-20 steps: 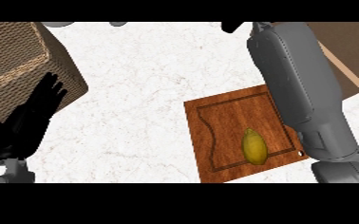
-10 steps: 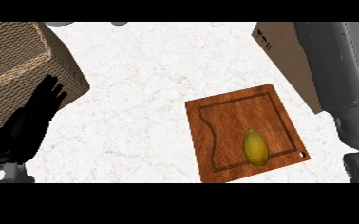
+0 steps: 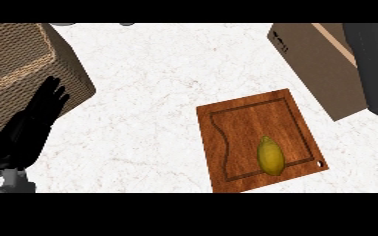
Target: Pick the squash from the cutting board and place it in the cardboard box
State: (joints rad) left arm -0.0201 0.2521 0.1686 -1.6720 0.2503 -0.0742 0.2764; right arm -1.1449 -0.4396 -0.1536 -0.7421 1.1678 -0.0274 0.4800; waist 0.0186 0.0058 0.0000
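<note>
While the white marbled desk (image 3: 162,80) is lying mostly bare, the yellow squash (image 3: 271,155) is sitting on the wooden cutting board (image 3: 236,130) at lower right. A cardboard box (image 3: 321,65) is standing at upper right, a woven basket at upper left. The left hand (image 3: 33,122) is resting at the left edge, fingers (image 3: 52,90) straight, holding nothing

White marbled counter top (image 3: 162,95) with faint grey veining, evenly lit, filling the view
</note>
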